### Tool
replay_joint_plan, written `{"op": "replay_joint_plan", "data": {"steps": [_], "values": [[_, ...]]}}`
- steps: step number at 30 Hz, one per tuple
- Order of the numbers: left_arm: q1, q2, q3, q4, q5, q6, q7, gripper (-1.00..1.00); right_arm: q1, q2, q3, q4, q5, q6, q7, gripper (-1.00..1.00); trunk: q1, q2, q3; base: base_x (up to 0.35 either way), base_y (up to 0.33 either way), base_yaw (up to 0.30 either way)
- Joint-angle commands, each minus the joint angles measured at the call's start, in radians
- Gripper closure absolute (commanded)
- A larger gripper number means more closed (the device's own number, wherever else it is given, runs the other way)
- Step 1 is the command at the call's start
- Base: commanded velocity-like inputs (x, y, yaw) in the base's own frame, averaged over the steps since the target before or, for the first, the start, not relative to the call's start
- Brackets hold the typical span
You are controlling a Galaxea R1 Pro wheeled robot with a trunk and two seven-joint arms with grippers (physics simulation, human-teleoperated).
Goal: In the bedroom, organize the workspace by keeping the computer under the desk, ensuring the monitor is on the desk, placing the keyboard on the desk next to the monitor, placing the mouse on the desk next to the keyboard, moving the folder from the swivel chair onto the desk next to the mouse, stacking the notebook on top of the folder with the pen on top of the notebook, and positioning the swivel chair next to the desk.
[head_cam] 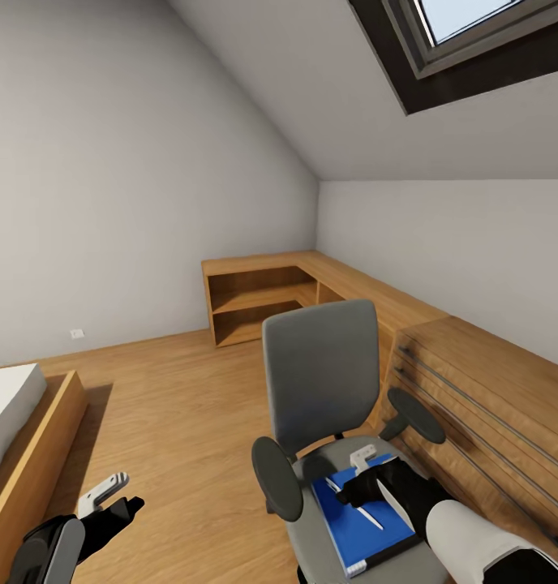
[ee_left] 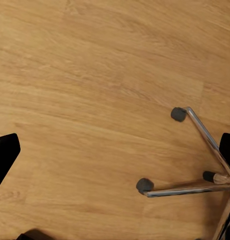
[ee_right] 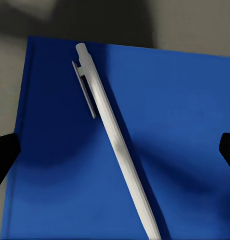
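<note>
White pen [ee_right: 115, 145] lying diagonally on blue folder [ee_right: 185, 125], directly below right gripper [head_cam: 375, 485], fingers spread wide either side; left gripper [head_cam: 109, 499] farther off, seemingly empty.

- The swivel chair's [head_cam: 321, 381] tall back and two black armrests [head_cam: 276, 477] fence three sides of the seat; approach from above is free.
- The right claw [ee_right: 115, 150] hangs spread over the pen [ee_right: 117, 150], which lies on the folder [ee_right: 185, 125].
- Wood cabinets [head_cam: 474, 389] stand just beside the chair's right.
- Bare floor [ee_left: 84, 100] lies left, broken by the chrome base [ee_left: 195, 185].
</note>
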Motion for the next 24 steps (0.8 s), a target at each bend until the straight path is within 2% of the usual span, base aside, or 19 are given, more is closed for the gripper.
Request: {"op": "replay_joint_plan", "data": {"steps": [1, 24], "values": [[0.000, 0.000, 0.000, -0.001, 0.011, 0.004, 0.008, -1.00, 0.000, 0.000, 0.004, -0.002, -0.002, 0.008, 0.002, -1.00, 0.000, -0.001, -0.001, 0.000, 0.000, 0.000], [0.000, 0.000, 0.002, -0.002, 0.011, 0.004, 0.008, -1.00, 0.000, 0.000, 0.001, -0.002, -0.003, 0.013, 0.004, -1.00, 0.000, -0.001, -0.001, 0.000, 0.000, 0.000]]}}
